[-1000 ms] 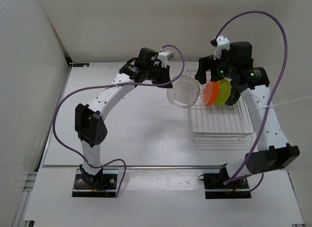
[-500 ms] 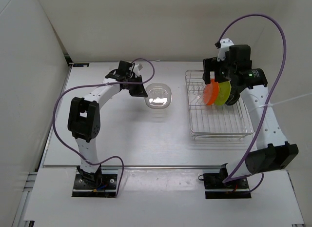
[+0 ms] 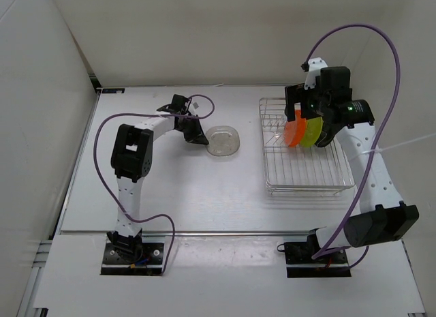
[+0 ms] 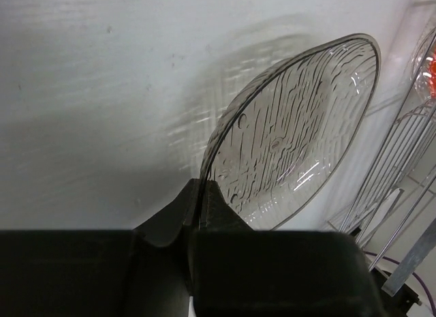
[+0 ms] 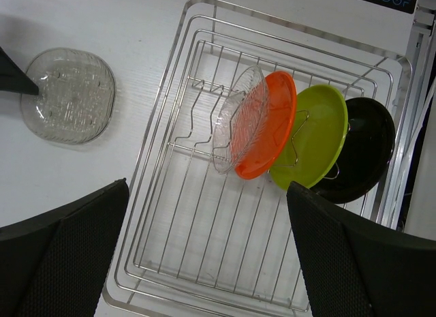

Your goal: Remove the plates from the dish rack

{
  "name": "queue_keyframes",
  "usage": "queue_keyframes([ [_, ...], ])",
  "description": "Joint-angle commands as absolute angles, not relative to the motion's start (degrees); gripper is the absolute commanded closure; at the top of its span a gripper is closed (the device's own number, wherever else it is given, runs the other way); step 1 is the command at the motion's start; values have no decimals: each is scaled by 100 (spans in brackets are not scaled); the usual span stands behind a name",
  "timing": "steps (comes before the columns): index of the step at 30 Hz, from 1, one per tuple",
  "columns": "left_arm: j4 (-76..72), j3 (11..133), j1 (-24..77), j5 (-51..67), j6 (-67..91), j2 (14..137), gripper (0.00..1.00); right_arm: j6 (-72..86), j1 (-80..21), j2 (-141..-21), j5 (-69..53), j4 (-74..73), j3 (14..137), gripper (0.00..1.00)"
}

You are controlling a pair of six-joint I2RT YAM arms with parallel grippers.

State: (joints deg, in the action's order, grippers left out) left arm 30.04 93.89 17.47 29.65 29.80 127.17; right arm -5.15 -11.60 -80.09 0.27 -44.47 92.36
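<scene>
one clear plate (image 3: 223, 140) is out on the table (image 3: 170, 187) left of the dish rack (image 3: 306, 172), looks tilted i think. left gripper (image 4: 199, 198) is clamped on its rim. left in the rack: second clear plate (image 5: 238, 119), orange plate (image 5: 272, 123), yellow-green plate (image 5: 317, 136), black plate (image 5: 364, 146). right gripper (image 5: 211, 259) hovers over them, fingers spread wide, holding nothing. so most of the job's left.

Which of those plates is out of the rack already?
The clear plate on the table, rim pinched by the left gripper; the others stand in the dish rack.
</scene>
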Motion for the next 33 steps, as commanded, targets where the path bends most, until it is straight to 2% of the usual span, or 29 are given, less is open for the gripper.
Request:
queue_keyframes([
  [1,2892,9809,1706,3243,3050,12620,89,-598,-1143,-7787,44,-4219,9229,0],
  [20,3190,10239,1705,3243,2514,13113,89,-492,-1143,-7735,-123,-4166,9123,0],
  [27,3252,10301,1705,3243,2452,13175,79,-492,-1143,-7682,-123,-4166,9018,0],
  [33,3313,10353,1653,3190,2347,13175,56,-492,-1143,-7682,-123,-4114,8965,0],
])
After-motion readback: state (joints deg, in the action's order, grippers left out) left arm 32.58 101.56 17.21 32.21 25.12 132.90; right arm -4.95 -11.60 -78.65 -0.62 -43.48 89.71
